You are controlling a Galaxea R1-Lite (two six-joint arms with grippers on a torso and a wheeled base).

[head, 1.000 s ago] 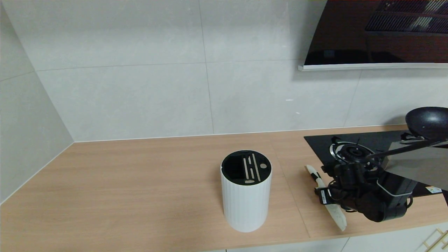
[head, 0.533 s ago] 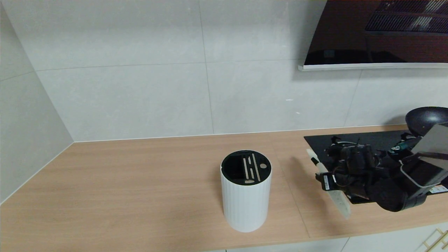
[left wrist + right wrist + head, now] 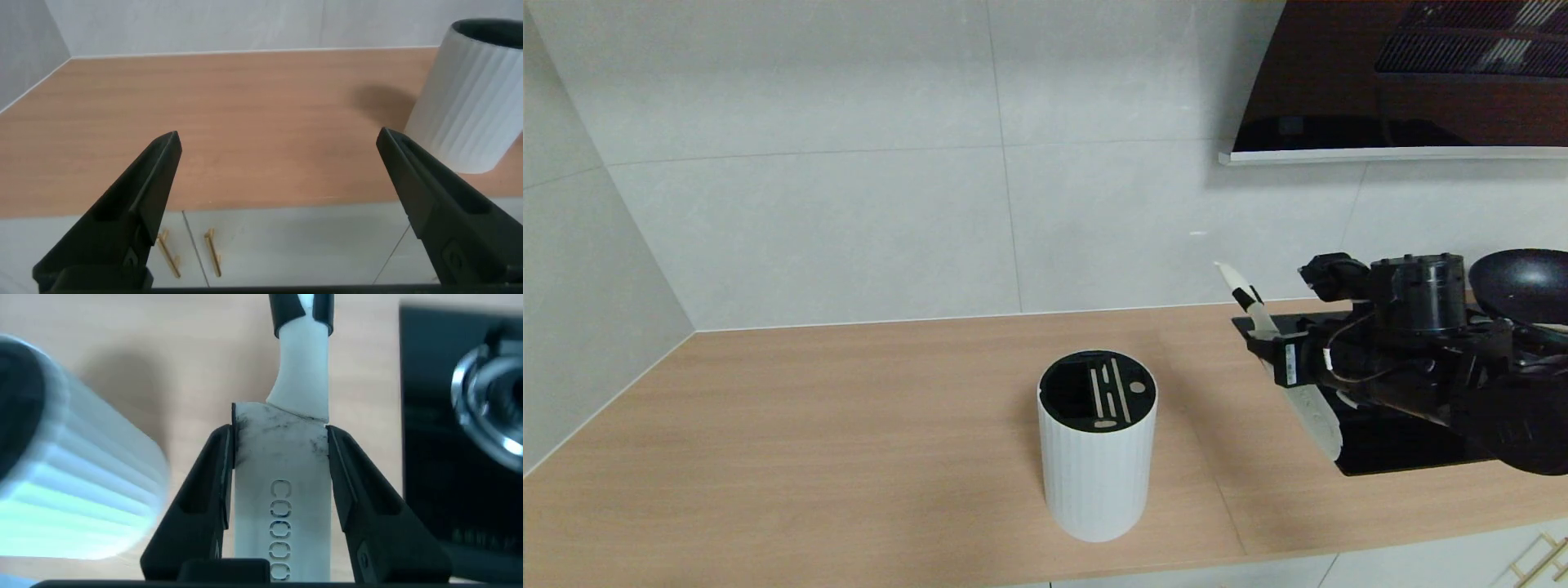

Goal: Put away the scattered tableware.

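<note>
Fingers of the right gripper clamped a white knife across its blade, just below the handle. They held it tilted above the counter at the stove's left edge, well right of the white slotted holder. The left gripper hung wide open in front of the counter, back from its edge.

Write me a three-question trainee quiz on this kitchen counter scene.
1. True or false: the right gripper is shut on the white knife.
2. Where does the white slotted holder stand? A) on the stove B) on the wooden counter C) on the floor
3. Fill in: the left gripper is ___ (open or shut).
Key: 1 true; 2 B; 3 open.
</note>
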